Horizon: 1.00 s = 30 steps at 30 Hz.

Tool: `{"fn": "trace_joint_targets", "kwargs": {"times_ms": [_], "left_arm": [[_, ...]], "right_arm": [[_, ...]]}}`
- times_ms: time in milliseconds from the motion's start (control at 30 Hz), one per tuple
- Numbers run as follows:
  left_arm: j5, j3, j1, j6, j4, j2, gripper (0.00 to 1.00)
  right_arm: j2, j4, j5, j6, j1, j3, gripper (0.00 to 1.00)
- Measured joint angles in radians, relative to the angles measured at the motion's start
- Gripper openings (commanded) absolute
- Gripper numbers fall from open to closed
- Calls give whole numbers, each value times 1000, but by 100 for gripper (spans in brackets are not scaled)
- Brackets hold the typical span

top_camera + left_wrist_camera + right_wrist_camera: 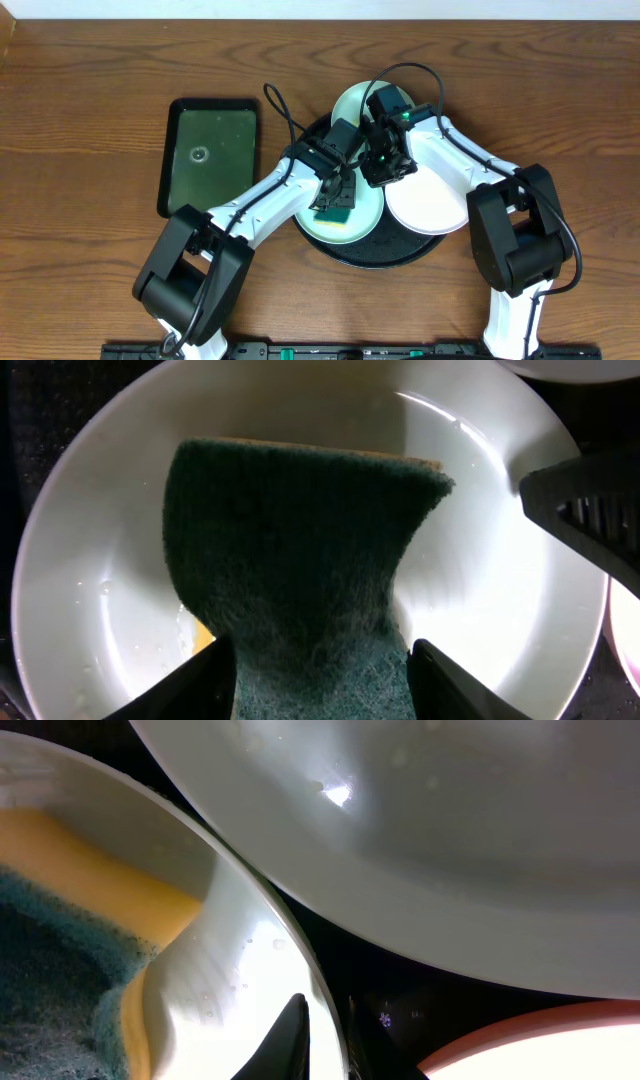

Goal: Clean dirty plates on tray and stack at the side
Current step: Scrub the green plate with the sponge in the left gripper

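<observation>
The round black tray [392, 256] holds three plates. A mint plate [365, 228] lies front left, a second mint plate [352, 103] at the back, and a white plate [435, 200] on the right. My left gripper [335, 200] is shut on a green and yellow sponge [336, 212] and presses it into the front mint plate [480, 590]. The sponge [300, 560] sits between the fingers [320, 685]. My right gripper [381, 170] is shut on that plate's rim [240, 960], one finger on each side [328, 1040]. The back plate [450, 840] and the white plate [560, 1055] show nearby.
A smaller rectangular black tray [210, 155] with a wet surface lies to the left on the wooden table [90, 120]. The two arms meet closely over the round tray. The right gripper's finger shows in the left wrist view [585, 510].
</observation>
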Motion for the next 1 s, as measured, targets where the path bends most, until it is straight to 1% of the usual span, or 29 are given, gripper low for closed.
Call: {"fn": "trace_joint_targets", "kwargs": {"times_ms": [300, 500, 767, 800, 833, 933, 1000], "left_arm": [[-39, 0, 0, -4, 1, 14, 57], [-43, 0, 0, -4, 7, 16, 57], [-39, 0, 0, -33, 15, 37, 56], [-38, 0, 0, -34, 16, 42, 54], [-35, 0, 0, -35, 16, 45, 50], [-26, 0, 0, -46, 19, 47, 31], [-21, 0, -1, -48, 20, 47, 22]], "right_arm": [[0, 3, 0, 0, 0, -19, 11], [0, 4, 0, 0, 0, -19, 10], [0, 7, 0, 0, 0, -20, 10], [0, 7, 0, 0, 0, -20, 10], [0, 7, 0, 0, 0, -20, 10], [0, 7, 0, 0, 0, -20, 10], [0, 8, 0, 0, 0, -20, 10]]}}
